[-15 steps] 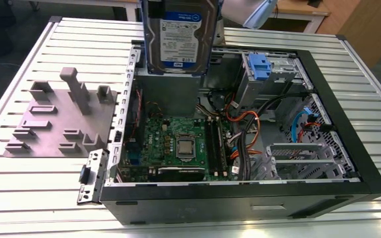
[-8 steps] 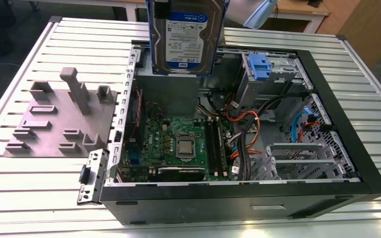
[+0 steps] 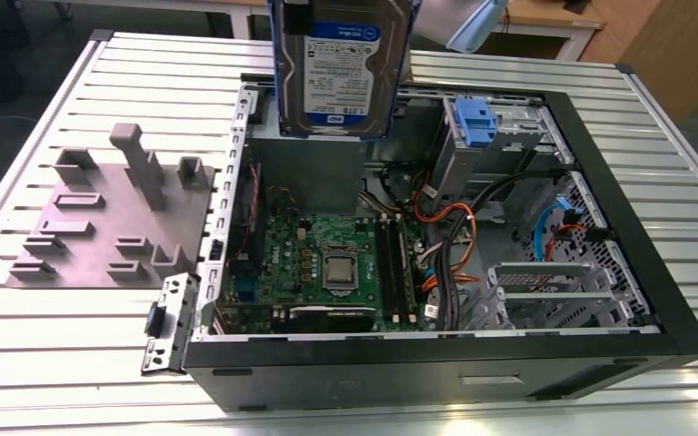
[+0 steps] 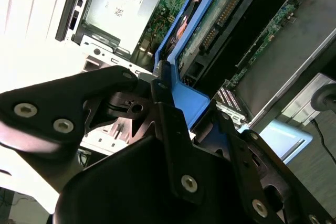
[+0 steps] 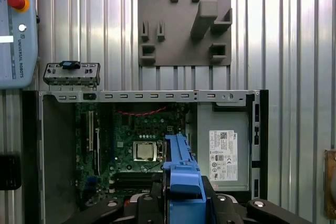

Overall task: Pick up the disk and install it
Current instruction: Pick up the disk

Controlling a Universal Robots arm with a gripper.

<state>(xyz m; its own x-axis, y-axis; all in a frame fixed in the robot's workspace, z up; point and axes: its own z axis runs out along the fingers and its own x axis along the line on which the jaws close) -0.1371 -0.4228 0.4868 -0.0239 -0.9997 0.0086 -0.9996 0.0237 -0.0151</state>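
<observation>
The disk (image 3: 339, 68), a silver-grey drive with a white-and-blue label and blue side rails, hangs upright above the back of the open computer case (image 3: 640, 195); its lower edge is level with the case's rear wall. In the second wrist view I see the disk (image 4: 220, 19) edge-on, its circuit board side showing. My gripper (image 4: 167, 90) is shut on its blue rail. In the first wrist view the blue rail (image 5: 181, 174) rises between my black gripper's fingers (image 5: 181, 203), over the motherboard.
Inside the case lie the motherboard (image 3: 324, 263), loose cables (image 3: 446, 227), a drive cage with a blue tab (image 3: 476, 123) and a grey box with a white sticker (image 5: 223, 153). A grey fixture plate (image 3: 94, 218) and a metal bracket (image 3: 167, 327) lie on the slatted table (image 3: 70, 363).
</observation>
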